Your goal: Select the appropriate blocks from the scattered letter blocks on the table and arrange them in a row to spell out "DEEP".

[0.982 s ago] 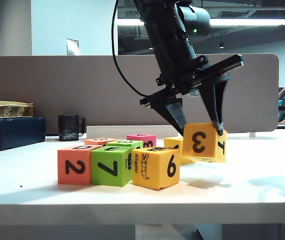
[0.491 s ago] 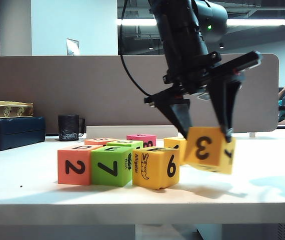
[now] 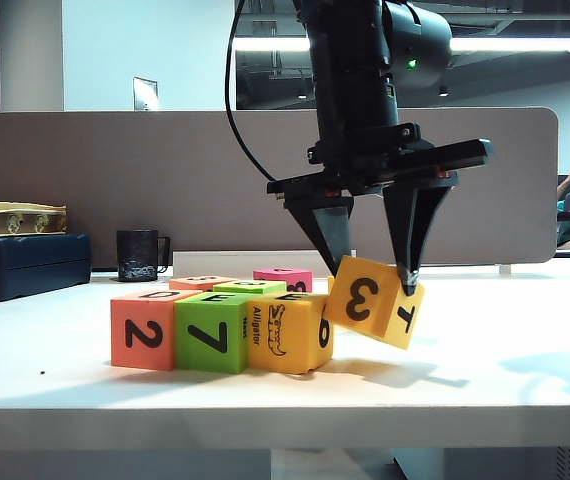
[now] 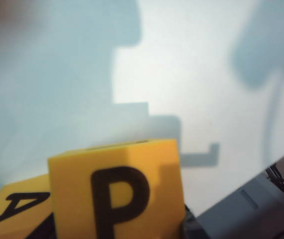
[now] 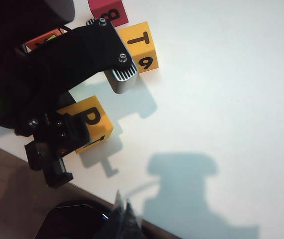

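Gripping the tilted amber foam cube marked 3 (image 3: 367, 301) at centre frame, the left gripper (image 3: 373, 272) fingers hold it touching the yellow alligator cube (image 3: 287, 334); lowering askew could shove the row on the white counter (image 3: 265, 390). The right gripper is just in sight at the top-right corner.
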Controlling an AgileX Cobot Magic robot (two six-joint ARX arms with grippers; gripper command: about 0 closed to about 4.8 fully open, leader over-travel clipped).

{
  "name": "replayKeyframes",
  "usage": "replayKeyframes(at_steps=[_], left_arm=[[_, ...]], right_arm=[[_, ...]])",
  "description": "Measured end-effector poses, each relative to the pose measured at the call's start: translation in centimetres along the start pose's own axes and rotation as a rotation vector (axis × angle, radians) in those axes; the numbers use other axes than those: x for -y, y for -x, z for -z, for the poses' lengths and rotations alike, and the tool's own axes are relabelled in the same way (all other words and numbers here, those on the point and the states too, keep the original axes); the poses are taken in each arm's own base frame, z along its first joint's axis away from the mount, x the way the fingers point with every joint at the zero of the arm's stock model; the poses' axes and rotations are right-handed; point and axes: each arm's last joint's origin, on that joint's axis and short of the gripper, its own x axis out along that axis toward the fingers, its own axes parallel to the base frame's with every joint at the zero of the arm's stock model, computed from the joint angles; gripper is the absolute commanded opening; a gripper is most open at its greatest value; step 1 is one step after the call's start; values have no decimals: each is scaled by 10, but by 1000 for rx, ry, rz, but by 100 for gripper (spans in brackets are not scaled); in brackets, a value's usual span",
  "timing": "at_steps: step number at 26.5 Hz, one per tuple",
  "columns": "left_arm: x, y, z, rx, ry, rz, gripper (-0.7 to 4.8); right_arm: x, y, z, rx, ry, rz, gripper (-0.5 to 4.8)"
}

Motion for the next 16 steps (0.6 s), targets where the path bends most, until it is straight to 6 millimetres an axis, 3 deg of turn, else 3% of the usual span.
replayKeyframes(at_steps=[7,16], left_arm=[[-8,0,-2,18,41,-33,234],[1,0,-5,43,86,75,237]], right_arm=[[0,0,1,-14,-3,0,-5],[0,0,2,-16,-4,0,-6]])
